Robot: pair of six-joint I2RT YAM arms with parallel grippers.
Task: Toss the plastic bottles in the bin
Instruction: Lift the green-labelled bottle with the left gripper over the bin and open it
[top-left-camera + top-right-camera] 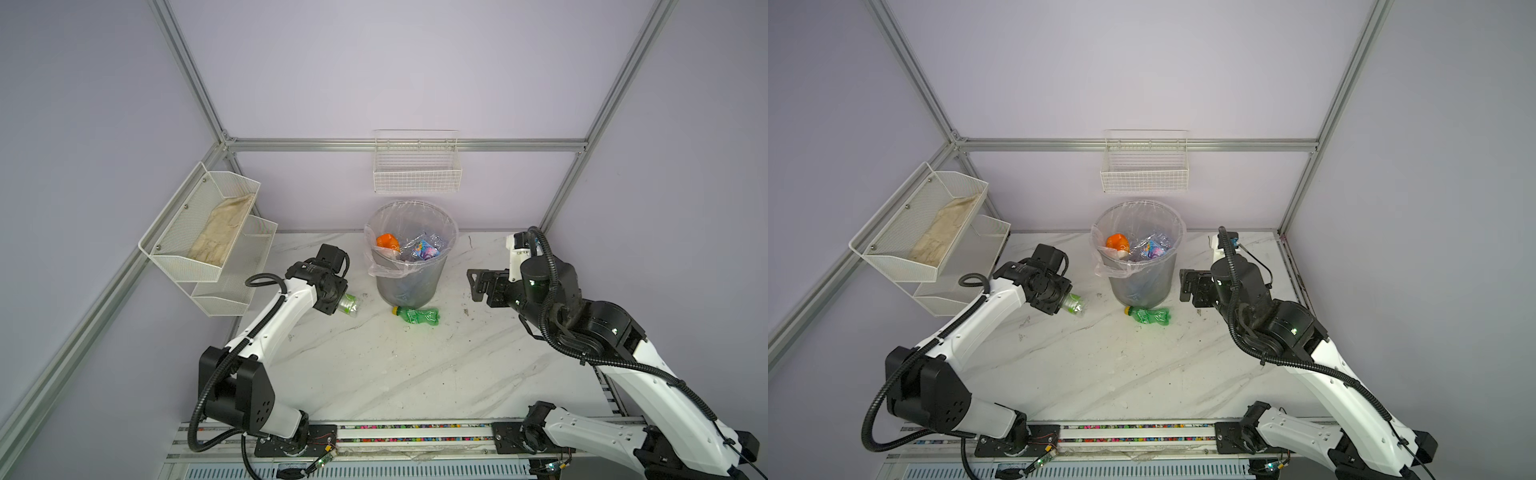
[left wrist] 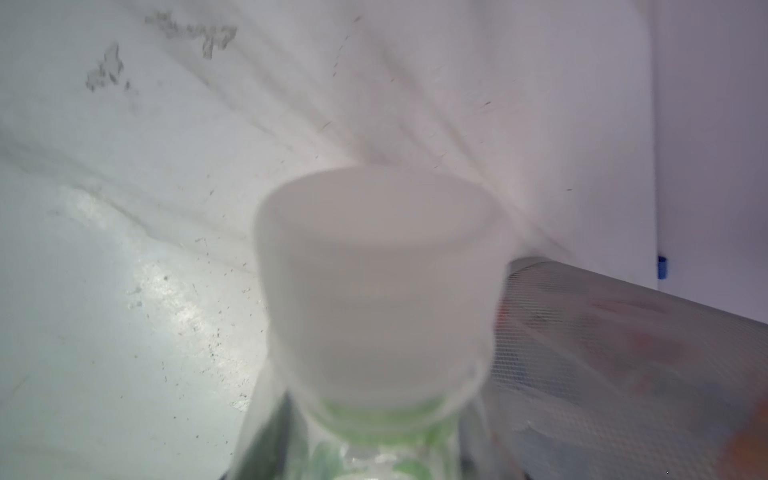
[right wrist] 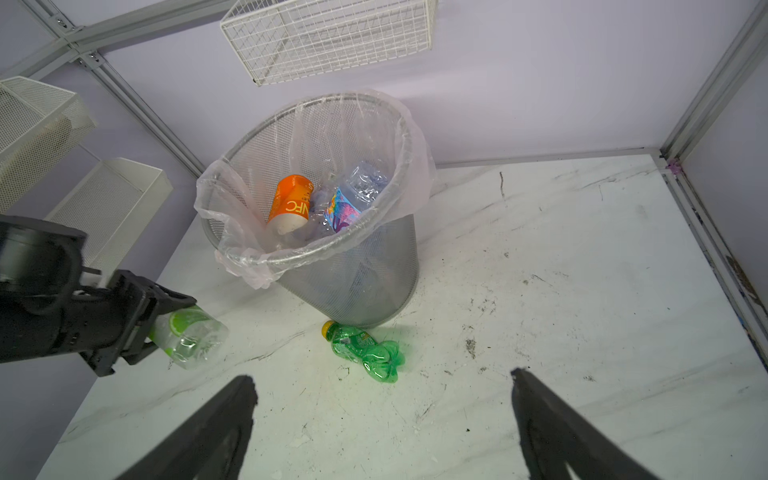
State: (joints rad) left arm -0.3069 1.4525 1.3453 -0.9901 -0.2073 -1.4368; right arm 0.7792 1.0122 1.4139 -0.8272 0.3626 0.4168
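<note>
While my left gripper [image 3: 160, 328] pinches the clear bottle [image 3: 195, 336] at its shoulder, cap toward my wrist, base outward, the bin [image 3: 361, 282] stands near, ahead of that hand, its rim higher. Thin crinkly plastic; stiff grey mesh. My right gripper [image 1: 476, 286] hangs spread; the lobed green bottle [image 3: 365, 349] lies flat between both hands, cap toward my left.

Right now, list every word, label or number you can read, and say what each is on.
"NFC": white letters on the orange bottle in the bin; the first letter may be partly hidden.
All-green bottle on the table: label print too small to read.
Blue-labelled bottle in the bin: print blurred.
Clear green-labelled bottle: label unreadable.
Nothing else readable.
</note>
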